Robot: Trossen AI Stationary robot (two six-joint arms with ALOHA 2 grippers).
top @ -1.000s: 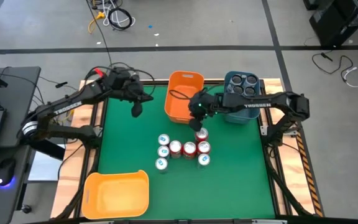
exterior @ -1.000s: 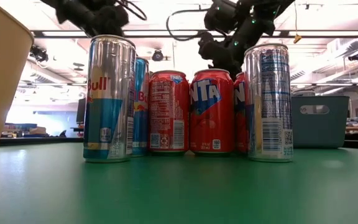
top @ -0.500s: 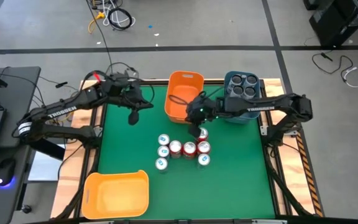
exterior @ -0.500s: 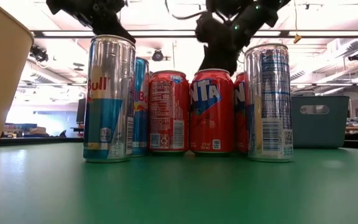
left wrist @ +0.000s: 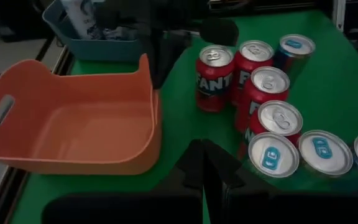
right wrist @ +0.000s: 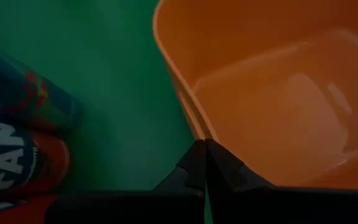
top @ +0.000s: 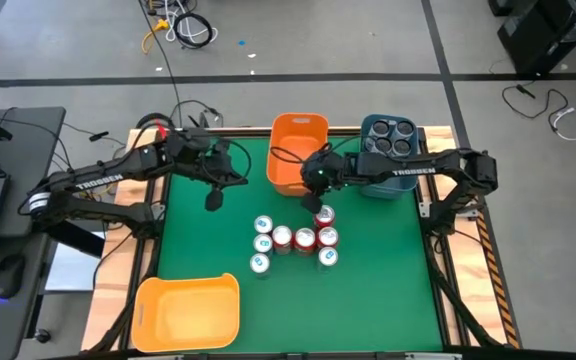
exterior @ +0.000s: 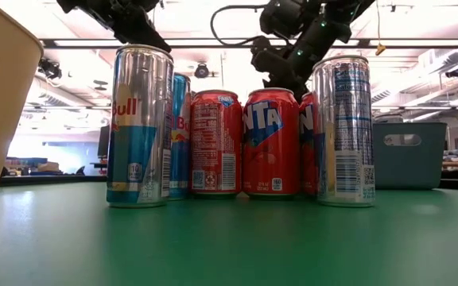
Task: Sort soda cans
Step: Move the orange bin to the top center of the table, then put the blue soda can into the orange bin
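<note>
Open room: bare green desk (top: 388, 290) on the near right side.
Soda cans (top: 293, 240): red and blue-silver, upright, clustered mid-desk.
Right gripper (top: 318, 202): jaws pressed together, empty, between orange bin (top: 296, 130) and cluster.
Left gripper (top: 213, 201): jaws together, empty.
Low view: labels readable.

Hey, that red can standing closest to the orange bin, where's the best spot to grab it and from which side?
Grip the red can around its upper wall, coming straight down from above. It stands upright, and other cans crowd its front, so close the fingers across its free left and right sides, beside the orange bin.
</note>
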